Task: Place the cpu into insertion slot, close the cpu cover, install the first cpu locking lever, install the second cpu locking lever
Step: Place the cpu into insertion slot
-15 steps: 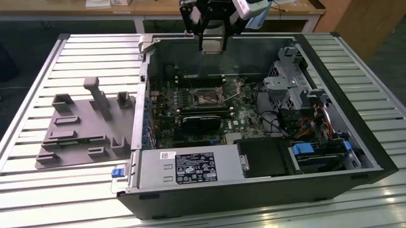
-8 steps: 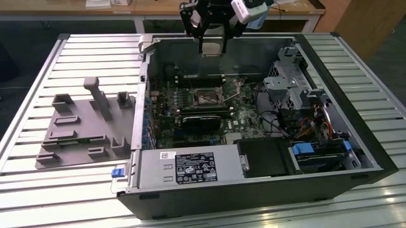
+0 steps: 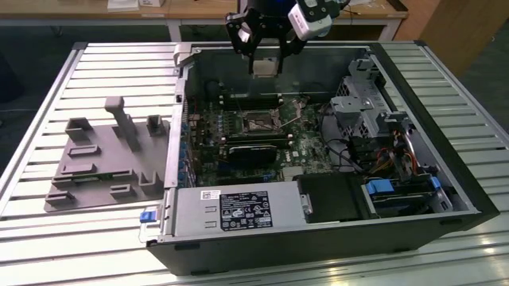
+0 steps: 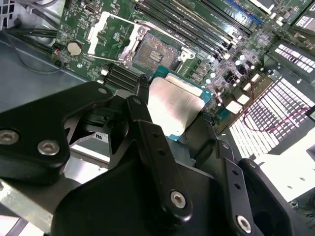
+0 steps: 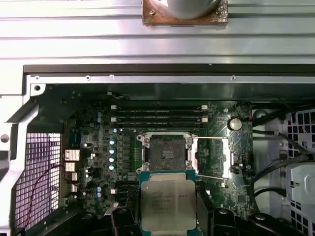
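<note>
Hand (image 3: 266, 59) pinches the chip (image 5: 167, 204) by two opposite edges, metal top up. It hangs in the air above the open computer case (image 3: 318, 247), which lies mid-desk (image 3: 453, 265). The chip is well clear of the socket (image 5: 166, 151).

The socket is bare, and the cover (image 5: 211, 139) stands flipped open just beside it.

Risks, as judged:
- If the chip goes in turned or off-centre, you bend the contacts.
- The edge grip is thin, so a slip drops the chip onto the board.
- On the way down, the hand could clip the raised cover.
</note>
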Controlling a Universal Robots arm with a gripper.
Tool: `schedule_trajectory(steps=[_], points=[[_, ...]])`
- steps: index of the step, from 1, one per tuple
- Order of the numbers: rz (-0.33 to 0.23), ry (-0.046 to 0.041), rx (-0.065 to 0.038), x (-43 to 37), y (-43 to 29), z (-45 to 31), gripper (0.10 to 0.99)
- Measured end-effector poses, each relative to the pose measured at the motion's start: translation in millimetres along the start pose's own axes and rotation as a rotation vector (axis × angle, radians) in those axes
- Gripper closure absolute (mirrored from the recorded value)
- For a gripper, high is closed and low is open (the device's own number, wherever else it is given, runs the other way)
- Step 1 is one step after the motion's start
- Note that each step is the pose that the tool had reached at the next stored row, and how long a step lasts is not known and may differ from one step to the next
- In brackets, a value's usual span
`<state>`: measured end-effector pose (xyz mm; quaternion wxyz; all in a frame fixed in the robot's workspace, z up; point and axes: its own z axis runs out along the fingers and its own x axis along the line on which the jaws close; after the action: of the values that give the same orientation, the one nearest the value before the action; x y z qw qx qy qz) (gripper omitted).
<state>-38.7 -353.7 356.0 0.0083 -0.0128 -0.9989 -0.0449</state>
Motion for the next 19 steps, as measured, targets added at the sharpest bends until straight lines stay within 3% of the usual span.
schedule_trajectory(steps=[19], points=[[0.0,0.0,0.0,-0.7,-2.2,34.1,0.545]])
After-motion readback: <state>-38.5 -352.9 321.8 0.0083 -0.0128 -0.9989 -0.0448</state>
